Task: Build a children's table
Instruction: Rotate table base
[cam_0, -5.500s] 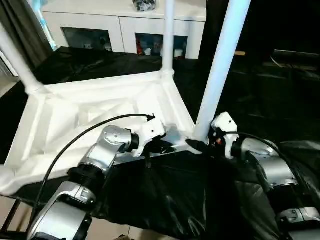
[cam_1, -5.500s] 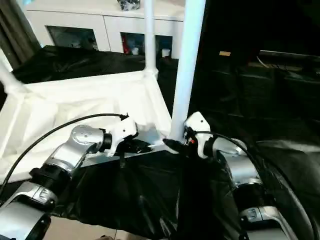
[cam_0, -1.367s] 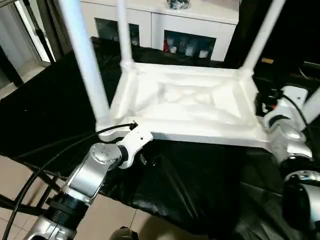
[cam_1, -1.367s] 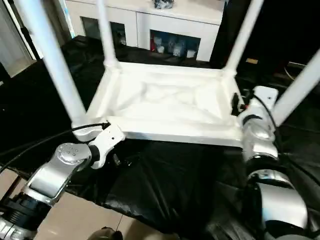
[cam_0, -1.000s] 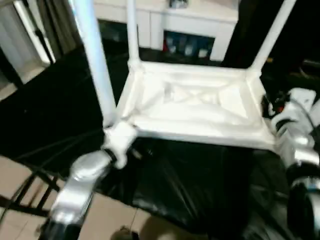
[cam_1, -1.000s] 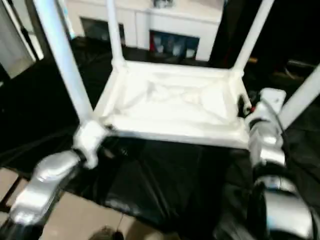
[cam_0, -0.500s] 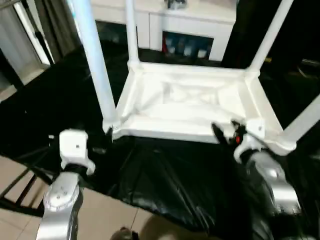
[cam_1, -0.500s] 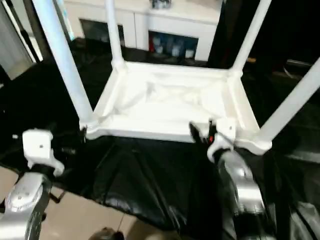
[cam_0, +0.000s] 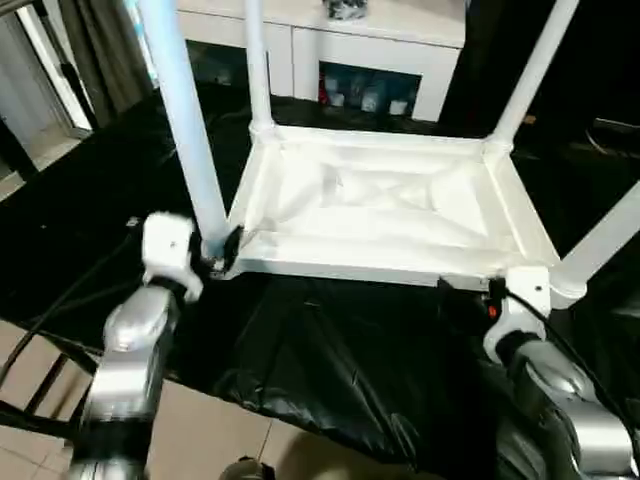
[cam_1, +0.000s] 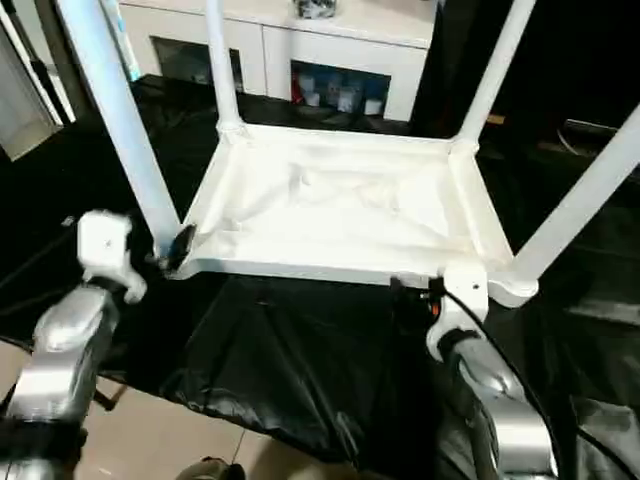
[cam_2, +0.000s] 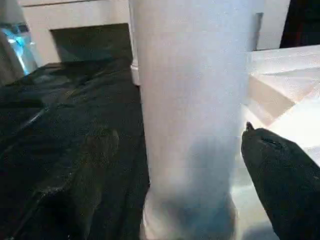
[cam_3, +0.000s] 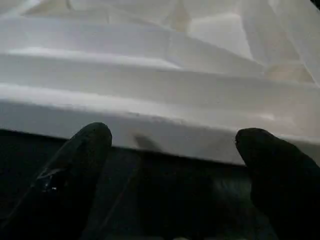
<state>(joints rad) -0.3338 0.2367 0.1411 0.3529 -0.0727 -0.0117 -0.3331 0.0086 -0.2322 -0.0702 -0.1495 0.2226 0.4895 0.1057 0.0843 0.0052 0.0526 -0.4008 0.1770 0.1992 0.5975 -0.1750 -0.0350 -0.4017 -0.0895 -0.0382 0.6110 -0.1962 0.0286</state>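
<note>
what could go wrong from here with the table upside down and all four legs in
The left tool straddles the near-left leg with fingers open; closing off-centre might lever that leg in its socket. The right tool faces the tabletop at its near edge; a push there could slide the tabletop across the slick black cover.

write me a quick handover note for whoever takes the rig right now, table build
Left gripper: open, fingers on either side of the near-left leg just above its socket, not clamped.
Right gripper: open, facing the tabletop's near edge by the near-right corner, holding nothing.
Tabletop: upside down on the black-covered bench, ribbed underside up.
Done: all four legs stand in the corner sockets: far-left leg, far-right leg, near-left leg, near-right leg.
Left: whether each leg is fully seated cannot be told; check, then turn the table upright.
</note>
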